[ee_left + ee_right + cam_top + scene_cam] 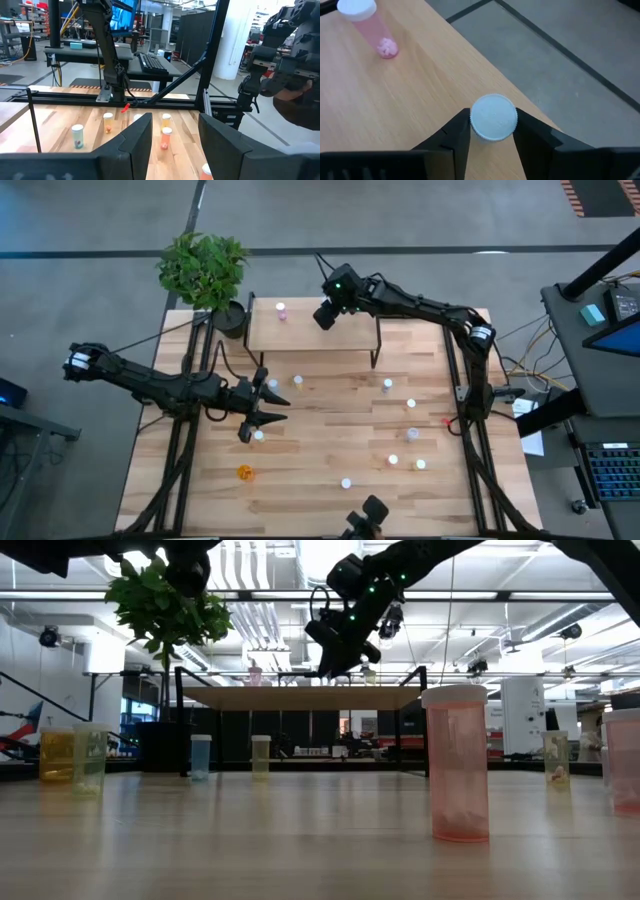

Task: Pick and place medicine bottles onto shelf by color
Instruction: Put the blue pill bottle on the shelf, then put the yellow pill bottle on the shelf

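Two dark fingers of the right gripper (492, 131) flank a bottle with a pale bluish-white cap (493, 117), one finger on each side of it; the cap fills the gap between them, though I cannot tell whether the jaws are pressing it or have just let go. That bottle stands on the light wood top of the shelf (300, 330), close to its far edge, with grey floor showing just beyond. A pink bottle (369, 29) with a white cap stands farther along the same top, well apart from the gripper. From above, the right arm reaches from its base at the table's right side across to the shelf, elbow bent, its wrist angled down over the shelf's right half. The left gripper (268, 408) hangs over the middle-left of the table, pointing toward the right side, its jaws standing apart with nothing between them; a white-capped bottle (258, 436) sits just beside its fingertips and another (272, 384) near its other side. The left arm stretches nearly straight from the table's left edge. Other bottles are scattered over the tabletop, among them an orange one (244, 472) toward the near-left area. A potted plant (205, 272) stands at the shelf's left end.
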Controlling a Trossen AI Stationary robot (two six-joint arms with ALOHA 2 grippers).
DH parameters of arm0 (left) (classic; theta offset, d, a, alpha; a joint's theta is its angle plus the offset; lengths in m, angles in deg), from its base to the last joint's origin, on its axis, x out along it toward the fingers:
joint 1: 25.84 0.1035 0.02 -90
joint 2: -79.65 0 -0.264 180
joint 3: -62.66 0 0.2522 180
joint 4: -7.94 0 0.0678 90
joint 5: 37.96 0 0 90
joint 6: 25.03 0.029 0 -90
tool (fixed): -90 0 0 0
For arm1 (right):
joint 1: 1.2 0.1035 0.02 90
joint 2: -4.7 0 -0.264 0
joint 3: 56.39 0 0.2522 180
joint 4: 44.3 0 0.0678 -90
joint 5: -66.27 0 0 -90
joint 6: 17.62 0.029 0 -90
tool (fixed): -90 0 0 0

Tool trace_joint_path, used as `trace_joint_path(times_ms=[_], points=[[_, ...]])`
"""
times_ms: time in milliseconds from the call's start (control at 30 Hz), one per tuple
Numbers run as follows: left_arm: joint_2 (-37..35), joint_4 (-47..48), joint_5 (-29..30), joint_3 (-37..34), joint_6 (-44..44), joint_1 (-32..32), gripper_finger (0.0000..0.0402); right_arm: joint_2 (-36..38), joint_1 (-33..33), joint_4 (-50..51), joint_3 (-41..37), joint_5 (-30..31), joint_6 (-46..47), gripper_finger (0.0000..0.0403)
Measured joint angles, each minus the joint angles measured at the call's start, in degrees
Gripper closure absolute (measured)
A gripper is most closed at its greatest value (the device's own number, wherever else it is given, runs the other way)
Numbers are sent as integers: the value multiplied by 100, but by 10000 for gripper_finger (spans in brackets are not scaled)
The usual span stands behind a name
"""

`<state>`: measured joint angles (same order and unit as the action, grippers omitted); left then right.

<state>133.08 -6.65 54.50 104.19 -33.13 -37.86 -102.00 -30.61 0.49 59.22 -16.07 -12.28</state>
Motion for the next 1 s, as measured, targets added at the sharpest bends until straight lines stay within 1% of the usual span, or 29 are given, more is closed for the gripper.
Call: trace_joint_path(times_ms=[333, 600, 700, 800, 900, 1000], points=[[0, 2, 0, 0, -2, -2, 257, 45, 0, 14, -2, -3, 3, 222], [0, 34, 0, 0, -52, 0, 257, 617, 132, 178, -2, -12, 81, 214], [2, 44, -2, 0, -78, -6, 257, 950, 377, 468, -2, -49, 31, 216], [2, 54, -6, 0, -281, -6, 257, 1275, 784, 750, -115, -55, -126, 215], [14, 96, -64, 0, -376, -42, 257, 1605, 1335, 796, -455, -59, -233, 216], [85, 121, -97, 0, -469, -170, 257, 1983, 1935, 646, -955, -11, -337, 219]])
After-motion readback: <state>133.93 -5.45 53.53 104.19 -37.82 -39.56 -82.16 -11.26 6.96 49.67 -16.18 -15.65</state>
